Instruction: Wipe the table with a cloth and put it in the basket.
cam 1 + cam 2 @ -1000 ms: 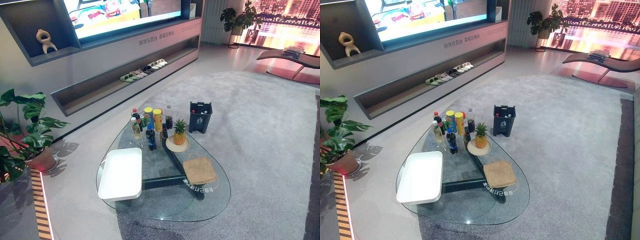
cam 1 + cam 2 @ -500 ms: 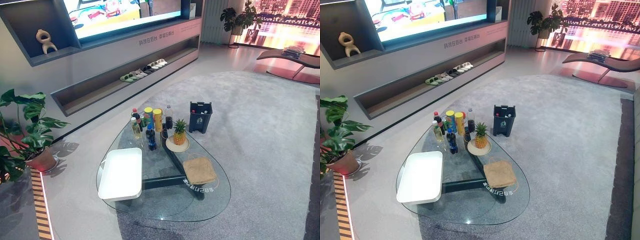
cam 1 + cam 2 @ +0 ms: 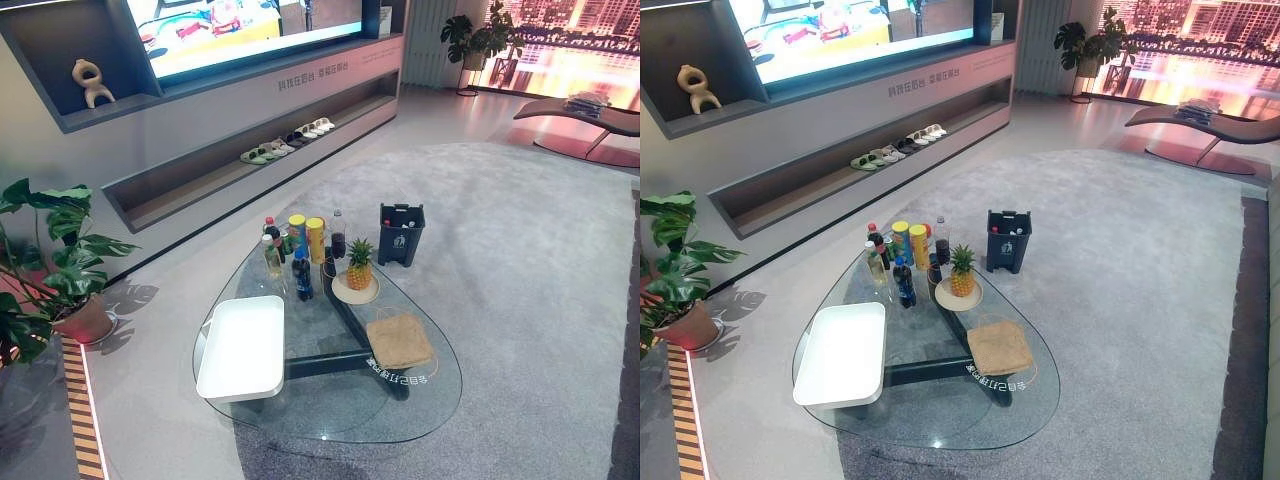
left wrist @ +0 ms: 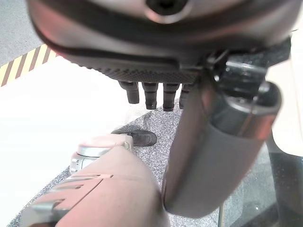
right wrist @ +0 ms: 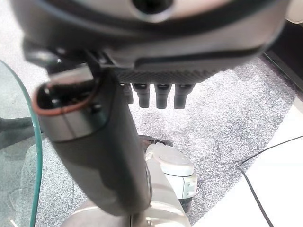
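Left hand [image 4: 208,156] is seen in its wrist view with the fingers [image 4: 151,97] straight and nothing held; grey carpet is visible past them. Right hand [image 5: 99,142] is seen in its wrist view in the same state, fingers [image 5: 163,97] extended and empty, with the glass table edge [image 5: 33,142] at the left of the frame.

In the left eye view, a glass table [image 3: 330,410] of rounded triangular outline is located at lower centre, on a grey carpet [image 3: 520,250]. The cloth [image 3: 399,340], tan and folded square, lies flat on the right part of the tabletop. A white tray-like basket [image 3: 242,348] is placed on the left part of the tabletop, well apart from the cloth. Just beyond the cloth, a pineapple [image 3: 358,265] stands upright on a round plate [image 3: 355,292]. A cluster of bottles [image 3: 301,276] and two yellow canisters [image 3: 315,240] occupies the far end of the table. A dark bin [image 3: 401,234] stands on the carpet near that end. A potted plant [image 3: 55,260] is seen at the left edge.
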### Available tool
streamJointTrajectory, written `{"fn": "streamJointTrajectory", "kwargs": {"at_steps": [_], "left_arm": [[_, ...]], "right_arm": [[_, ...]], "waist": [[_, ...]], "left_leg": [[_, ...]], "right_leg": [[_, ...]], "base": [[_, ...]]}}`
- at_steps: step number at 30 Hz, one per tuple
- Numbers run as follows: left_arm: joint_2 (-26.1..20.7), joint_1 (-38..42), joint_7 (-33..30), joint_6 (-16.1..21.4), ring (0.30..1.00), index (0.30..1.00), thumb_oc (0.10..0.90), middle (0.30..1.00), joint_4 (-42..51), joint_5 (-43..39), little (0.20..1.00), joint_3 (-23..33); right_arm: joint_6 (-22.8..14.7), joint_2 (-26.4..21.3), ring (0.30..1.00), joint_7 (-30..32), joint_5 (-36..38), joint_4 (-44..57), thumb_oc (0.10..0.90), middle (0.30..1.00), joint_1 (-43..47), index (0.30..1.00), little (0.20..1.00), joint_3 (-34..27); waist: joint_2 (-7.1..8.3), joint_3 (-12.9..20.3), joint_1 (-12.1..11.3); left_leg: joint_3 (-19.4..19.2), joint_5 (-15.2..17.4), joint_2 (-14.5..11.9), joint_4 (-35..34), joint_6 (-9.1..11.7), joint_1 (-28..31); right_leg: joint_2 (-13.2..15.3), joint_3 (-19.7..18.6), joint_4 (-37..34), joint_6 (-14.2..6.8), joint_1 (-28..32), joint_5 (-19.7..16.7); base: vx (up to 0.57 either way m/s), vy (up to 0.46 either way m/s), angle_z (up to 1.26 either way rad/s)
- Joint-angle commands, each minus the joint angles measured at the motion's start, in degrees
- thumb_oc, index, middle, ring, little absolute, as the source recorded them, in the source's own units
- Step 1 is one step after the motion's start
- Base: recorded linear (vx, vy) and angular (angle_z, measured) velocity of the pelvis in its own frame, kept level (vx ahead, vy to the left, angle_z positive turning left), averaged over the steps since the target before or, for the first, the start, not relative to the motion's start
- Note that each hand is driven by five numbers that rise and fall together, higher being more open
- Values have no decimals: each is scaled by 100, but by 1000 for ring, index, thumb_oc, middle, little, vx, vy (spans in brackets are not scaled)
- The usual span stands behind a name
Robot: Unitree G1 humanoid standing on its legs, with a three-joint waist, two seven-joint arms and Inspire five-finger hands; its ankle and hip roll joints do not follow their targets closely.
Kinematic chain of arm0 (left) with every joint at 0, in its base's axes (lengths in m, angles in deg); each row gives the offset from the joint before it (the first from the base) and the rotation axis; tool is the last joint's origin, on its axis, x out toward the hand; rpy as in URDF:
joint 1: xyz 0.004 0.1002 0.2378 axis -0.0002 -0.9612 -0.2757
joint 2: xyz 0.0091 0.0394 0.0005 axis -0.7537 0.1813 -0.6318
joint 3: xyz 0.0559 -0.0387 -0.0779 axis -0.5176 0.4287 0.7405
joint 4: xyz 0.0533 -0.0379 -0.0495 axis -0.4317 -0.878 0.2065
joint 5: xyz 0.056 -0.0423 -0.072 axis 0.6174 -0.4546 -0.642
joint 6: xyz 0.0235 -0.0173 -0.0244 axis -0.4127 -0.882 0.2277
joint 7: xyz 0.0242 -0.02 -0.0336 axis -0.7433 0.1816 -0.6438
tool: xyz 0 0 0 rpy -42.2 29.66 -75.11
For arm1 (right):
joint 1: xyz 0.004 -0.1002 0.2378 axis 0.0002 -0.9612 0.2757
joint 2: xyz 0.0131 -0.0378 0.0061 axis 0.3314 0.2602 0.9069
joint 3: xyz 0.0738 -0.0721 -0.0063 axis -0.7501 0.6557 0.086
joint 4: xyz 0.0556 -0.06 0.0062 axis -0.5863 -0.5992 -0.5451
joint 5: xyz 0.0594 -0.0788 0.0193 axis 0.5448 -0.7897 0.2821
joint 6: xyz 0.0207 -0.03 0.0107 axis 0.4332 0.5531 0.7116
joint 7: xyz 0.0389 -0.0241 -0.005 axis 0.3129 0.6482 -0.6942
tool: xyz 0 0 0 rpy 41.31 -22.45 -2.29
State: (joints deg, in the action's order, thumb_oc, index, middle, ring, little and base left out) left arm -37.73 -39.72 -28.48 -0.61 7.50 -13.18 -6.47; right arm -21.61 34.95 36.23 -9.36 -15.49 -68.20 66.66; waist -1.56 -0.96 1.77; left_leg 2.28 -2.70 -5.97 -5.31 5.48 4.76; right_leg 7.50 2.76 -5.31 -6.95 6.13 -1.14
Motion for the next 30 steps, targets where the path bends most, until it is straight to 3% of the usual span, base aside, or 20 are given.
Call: {"fn": "streamJointTrajectory", "kwargs": {"at_steps": [1, 11, 16, 22, 26, 30], "left_arm": [[-26, 463, -173, 148, 900, 900, 800, 900, -307, -110, 900, 68], [-61, 426, -236, 228, 900, 900, 800, 900, -316, -186, 900, 160], [-131, 394, -274, 346, 900, 900, 800, 900, -186, -497, 900, 129], [-127, 1233, -357, 734, 900, 900, 800, 900, 101, -1237, 900, -121], [-222, 1499, -390, 972, 900, 900, 800, 900, 326, -1609, 900, -138], [-387, 1755, -387, 1135, 900, 900, 800, 900, 513, -1923, 900, -146]], "right_arm": [[62, -95, 900, 35, -88, -203, 800, 900, 269, 900, 900, 47], [93, -164, 900, 66, -89, -235, 800, 900, 210, 900, 900, -68], [108, -278, 900, 23, -185, -104, 800, 900, 161, 900, 900, -9], [238, -417, 900, 243, 185, 142, 800, 900, 1026, 900, 900, 352], [271, -520, 900, 306, 307, 318, 800, 900, 1245, 900, 900, 396], [226, -605, 900, 391, 608, 473, 800, 900, 1436, 900, 900, 474]], "waist": [[81, -316, -76], [72, -421, -62], [45, -631, -30], [-105, -1673, -35], [-131, -2043, -64], [-111, -2339, -166]], "left_leg": [[-150, 424, 510, 31, -285, 41], [-112, 381, 527, 31, -304, -27], [-132, 302, 524, 31, -288, -211], [-124, -95, 571, 31, -351, -1277], [-96, -213, 626, 31, -350, -1733], [-60, -430, 682, 46, -328, -2207]], "right_leg": [[-341, 110, 64, 108, -23, 115], [-378, 77, 60, 125, -77, 104], [-365, -18, 62, 104, -310, -1], [-346, -137, 99, 159, -1478, -404], [-319, -54, 143, 140, -1898, -443], [-326, 121, 647, 189, -2465, -322]], "base": [[0, 0, 0], [37, -3, 0], [28, 5, 0], [-301, 22, -6], [-142, 7, -4], [-140, -10, -2]]}}
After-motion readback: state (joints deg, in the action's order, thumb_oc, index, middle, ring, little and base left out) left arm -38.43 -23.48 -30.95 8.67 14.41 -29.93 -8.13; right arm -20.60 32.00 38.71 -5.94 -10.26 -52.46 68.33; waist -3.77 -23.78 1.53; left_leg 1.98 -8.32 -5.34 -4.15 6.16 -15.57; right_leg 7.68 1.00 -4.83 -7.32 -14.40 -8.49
